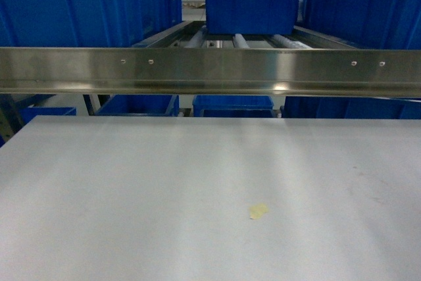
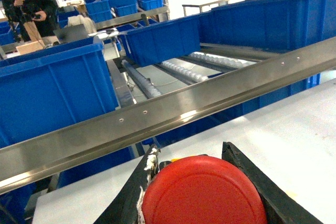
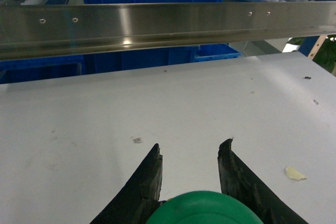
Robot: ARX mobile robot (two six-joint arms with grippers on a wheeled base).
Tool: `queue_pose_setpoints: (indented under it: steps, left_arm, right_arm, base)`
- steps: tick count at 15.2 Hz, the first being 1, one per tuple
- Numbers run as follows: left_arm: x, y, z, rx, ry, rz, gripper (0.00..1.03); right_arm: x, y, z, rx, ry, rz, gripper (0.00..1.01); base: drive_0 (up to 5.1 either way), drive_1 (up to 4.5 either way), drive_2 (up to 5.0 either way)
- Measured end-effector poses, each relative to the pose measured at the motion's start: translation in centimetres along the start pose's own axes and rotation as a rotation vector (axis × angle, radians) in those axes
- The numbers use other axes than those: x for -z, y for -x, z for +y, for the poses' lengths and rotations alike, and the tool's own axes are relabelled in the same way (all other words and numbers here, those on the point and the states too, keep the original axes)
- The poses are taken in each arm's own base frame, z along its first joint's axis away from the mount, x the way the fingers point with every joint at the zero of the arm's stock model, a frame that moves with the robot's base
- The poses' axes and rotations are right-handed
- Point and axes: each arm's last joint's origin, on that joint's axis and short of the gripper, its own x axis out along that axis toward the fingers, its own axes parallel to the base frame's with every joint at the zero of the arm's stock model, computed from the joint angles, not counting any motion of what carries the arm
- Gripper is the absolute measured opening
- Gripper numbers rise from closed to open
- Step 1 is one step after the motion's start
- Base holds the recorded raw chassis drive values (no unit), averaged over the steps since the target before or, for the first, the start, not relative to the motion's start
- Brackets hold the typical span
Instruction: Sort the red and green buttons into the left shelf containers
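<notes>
The red button is sitting clenched between my left claw's fingers, its cap facing the camera. The nearest blue bin is lying at ten o'clock beyond the steel rail. My right claw is seemingly gripping the green button, though only the cap's edge is showing.

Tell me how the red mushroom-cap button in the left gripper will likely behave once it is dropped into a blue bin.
The round red push button has a smooth domed cap, so it will probably roll or tip rather than land upright. It looks like rigid plastic, likely stiff and unharmed by a short drop. The left gripper holds it between both fingers, so it may slip easily on release.
</notes>
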Motion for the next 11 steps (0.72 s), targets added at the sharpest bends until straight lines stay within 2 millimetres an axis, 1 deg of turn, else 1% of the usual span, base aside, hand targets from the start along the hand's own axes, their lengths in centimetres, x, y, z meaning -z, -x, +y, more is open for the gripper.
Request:
queue_pose_setpoints:
  steps: [11]
  left_arm:
    - [0.02, -0.02, 0.0, 0.0, 0.0, 0.001, 0.31]
  right_arm:
    - [-0.01, 0.01, 0.0, -0.001, 0.0, -0.002, 0.29]
  base:
    - [-5.0, 2.44, 2.4]
